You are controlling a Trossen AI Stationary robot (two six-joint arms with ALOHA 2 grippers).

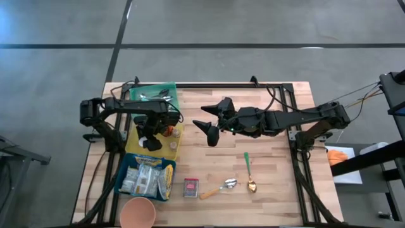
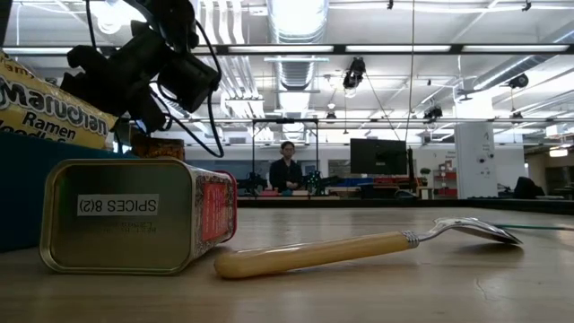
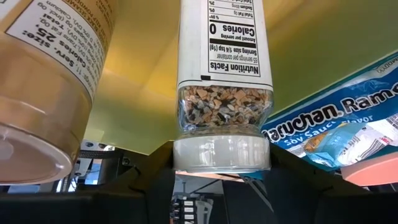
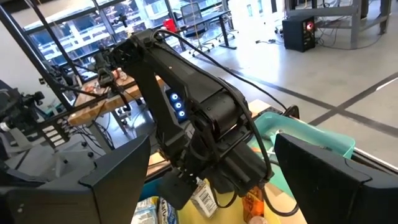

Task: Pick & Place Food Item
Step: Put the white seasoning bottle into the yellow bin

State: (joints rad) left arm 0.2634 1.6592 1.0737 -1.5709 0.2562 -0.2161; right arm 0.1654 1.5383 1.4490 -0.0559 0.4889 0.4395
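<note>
A seasoning jar (image 3: 222, 93) is being gripped at its white cap by the left gripper (image 1: 150, 140) over the yellow tray (image 1: 179, 134), its label cut off above, while the right gripper (image 1: 209, 123) is being held wide open, empty, mid-table.

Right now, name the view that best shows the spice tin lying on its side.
Low view: the spice tin fills the foreground, base label readable. High view shows it small from above, beside the spoon. Neither wrist view shows it.
</note>
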